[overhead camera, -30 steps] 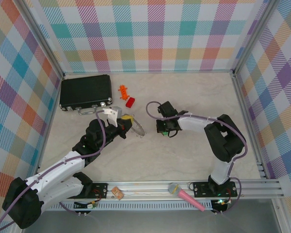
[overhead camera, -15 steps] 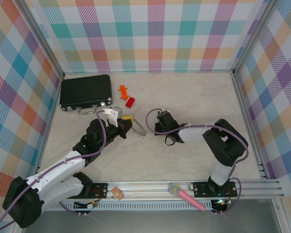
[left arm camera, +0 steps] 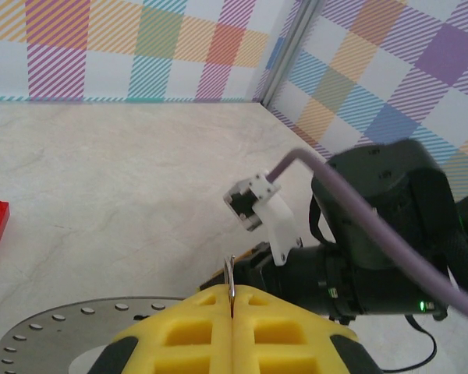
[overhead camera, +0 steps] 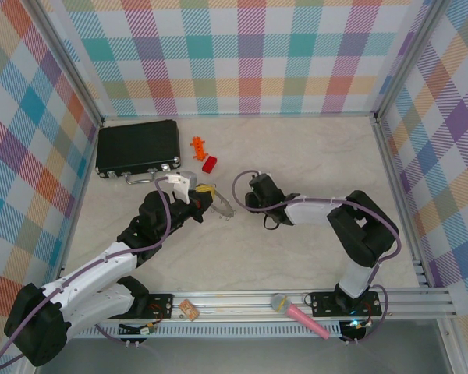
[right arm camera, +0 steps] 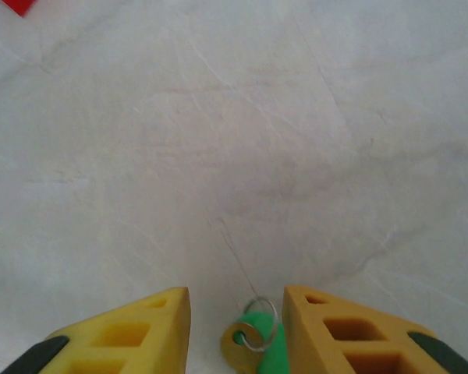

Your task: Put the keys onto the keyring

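Left gripper (left arm camera: 231, 302) clamped on keyring (left arm camera: 232, 274), edge up. Right gripper (right arm camera: 238, 331) fingers apart, straddling green key (right arm camera: 267, 348) on table (right arm camera: 234, 156). Best to drop lower and pinch the head squarely

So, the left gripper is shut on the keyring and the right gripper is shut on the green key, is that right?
Not quite: the right gripper is open, its jaws apart with the green key between them, as the right wrist view shows. The left gripper is shut on the keyring.
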`<state>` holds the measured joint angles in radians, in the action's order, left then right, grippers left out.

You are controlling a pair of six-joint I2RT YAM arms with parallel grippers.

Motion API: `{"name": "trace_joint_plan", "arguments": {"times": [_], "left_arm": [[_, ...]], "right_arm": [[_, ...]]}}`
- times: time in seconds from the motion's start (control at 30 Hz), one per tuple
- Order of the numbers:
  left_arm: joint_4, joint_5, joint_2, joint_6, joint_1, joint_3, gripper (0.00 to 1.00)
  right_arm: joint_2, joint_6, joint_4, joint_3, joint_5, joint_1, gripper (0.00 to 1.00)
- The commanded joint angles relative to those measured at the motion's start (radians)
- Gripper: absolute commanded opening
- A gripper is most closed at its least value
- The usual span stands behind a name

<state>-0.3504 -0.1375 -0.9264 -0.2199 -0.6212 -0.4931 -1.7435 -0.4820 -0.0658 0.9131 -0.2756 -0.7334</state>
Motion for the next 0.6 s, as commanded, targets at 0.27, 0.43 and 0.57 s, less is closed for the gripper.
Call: {"name": "trace_joint_plan", "arguments": {"times": [0.27, 0.43, 0.57], "left_arm": [[-0.047, -0.003, 0.015, -0.007, -0.012, 0.010, 0.00], [-0.043, -0.008, 0.009, -0.004, -0.012, 0.005, 0.00], [-0.040, -0.010, 0.005, -0.001, -0.013, 0.004, 0.00]], "right_arm": [[-0.077, 0.041, 0.577, 0.357, 0.314, 0.146, 0.36], [-0.165, 0.064, 0.728, 0.477, 0.526, 0.219, 0.33], [-0.239, 0.104, 0.832, 0.571, 0.596, 0.244, 0.29]]}}
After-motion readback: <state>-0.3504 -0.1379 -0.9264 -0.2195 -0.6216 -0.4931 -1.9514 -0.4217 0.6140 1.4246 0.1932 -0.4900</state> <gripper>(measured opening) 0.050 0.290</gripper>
